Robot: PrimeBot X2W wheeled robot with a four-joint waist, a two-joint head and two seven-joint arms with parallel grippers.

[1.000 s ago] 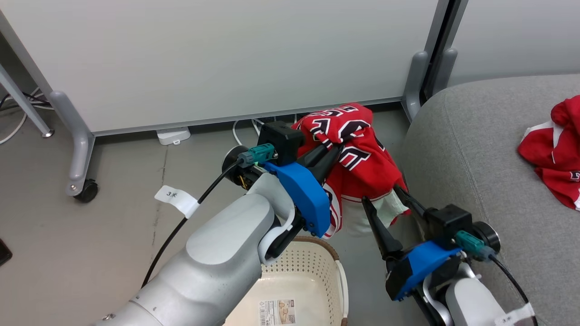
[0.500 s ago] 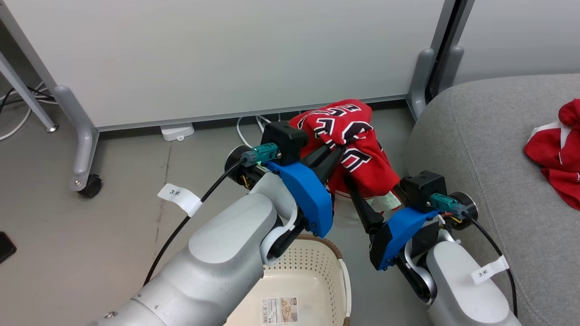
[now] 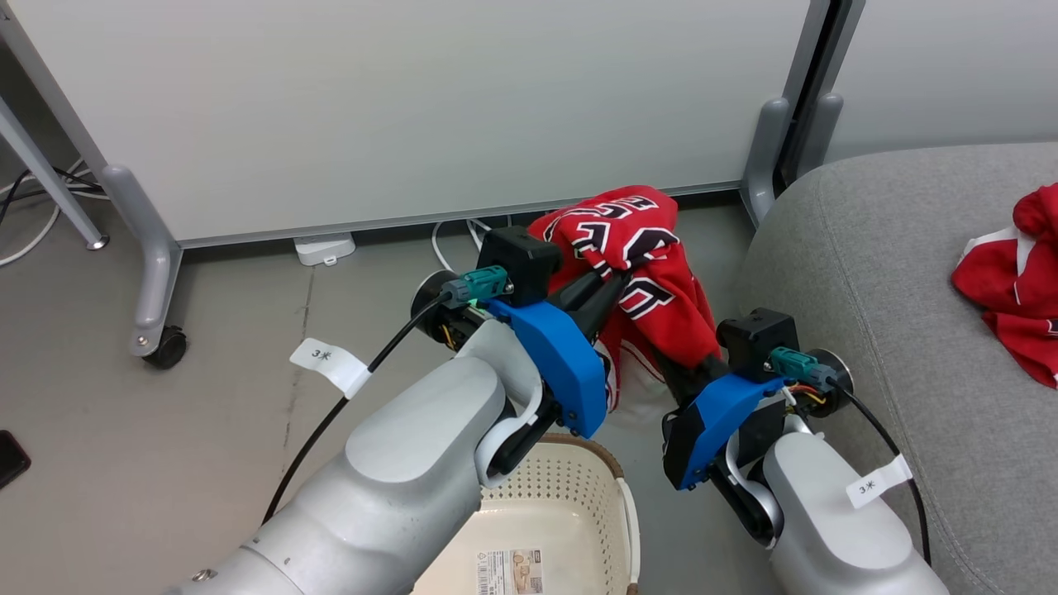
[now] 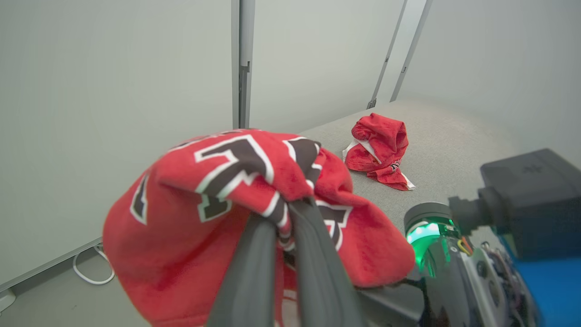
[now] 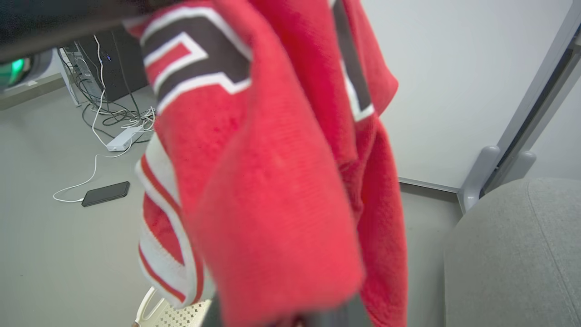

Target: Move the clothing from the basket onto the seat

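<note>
Clothing, one bright red soft-fabric sports garment with white stripes and black-and-white lettering [image 3: 653,273]: held up off the basket, bunched over the left gripper [image 3: 613,285], whose two dark fingers are clenched on a fold beside the lettering. Long axis hangs roughly straight down from that pinch; the striped hem dangles between the two arms. Right gripper [image 3: 690,368] pokes up into the lower folds. Fabric hides its fingers, so I cannot tell whether it grasps. Cream-white perforated plastic basket [image 3: 616,487] sits below. Large light-grey upholstered seat [image 3: 868,273] lies to the robot's right, right arm nearer. Second red garment [image 3: 1012,281] rests there already.
</note>
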